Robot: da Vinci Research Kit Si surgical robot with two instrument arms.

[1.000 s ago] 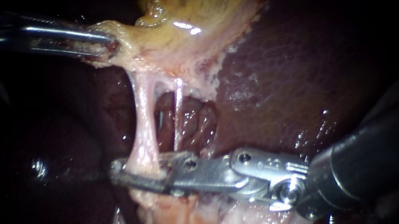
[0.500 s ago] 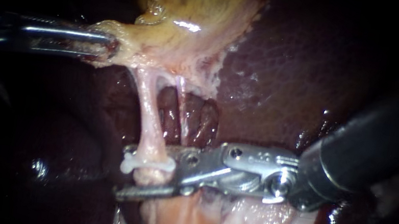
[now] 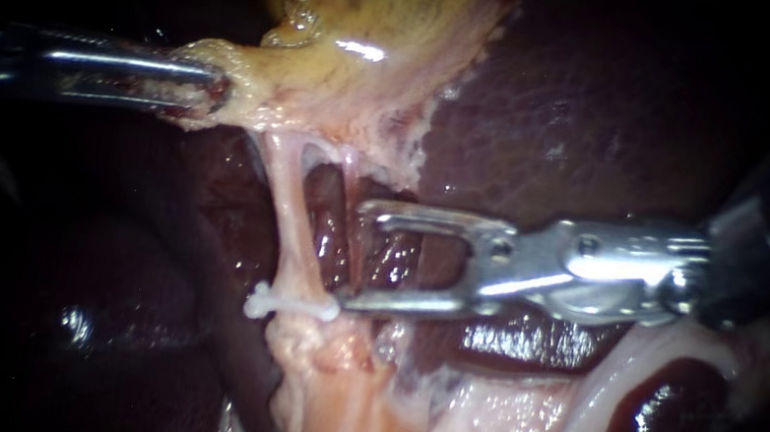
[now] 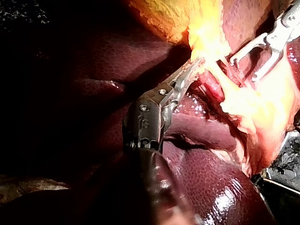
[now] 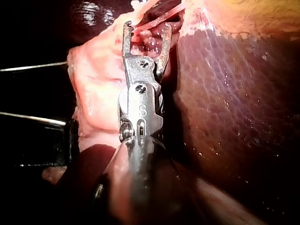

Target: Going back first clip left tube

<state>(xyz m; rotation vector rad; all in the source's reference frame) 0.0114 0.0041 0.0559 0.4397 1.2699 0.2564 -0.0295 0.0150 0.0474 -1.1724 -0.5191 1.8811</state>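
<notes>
1. Endoscope view, nearest part: pale pink tissue (image 3: 349, 410) is seen in the foreground, wet and glistening; the left tube (image 3: 290, 223) rises out of it.
2. A white clip (image 3: 291, 305) is seated crosswise on the left tube near its lower end; both ends of the clip show beyond the tube's edges.
3. Just beyond, the right instrument (image 3: 352, 255) is found with its jaws parted and nothing held; the tip of the lower jaw lies just beside the clip's end, and whether they touch cannot be told; a thinner right tube (image 3: 349, 226) runs close ahead of the tips.
4. The left tube is judged soft, thin, slippery and easily torn, being stretched taut; the clip is judged light and liable to be dislodged if snagged. Neither should be gripped; any hold is better taken on the thicker tissue at the gallbladder's edge, and the open jaws are best drawn clear along their own line.
5. Farther off, the left instrument (image 3: 208, 89) is seen with its jaws clenched on the pale edge of the gallbladder (image 3: 381, 17); the tubes are drawn taut by that hold.
6. Farthest, the dark liver (image 3: 576, 122) is seen behind the gallbladder and both tubes.
</notes>
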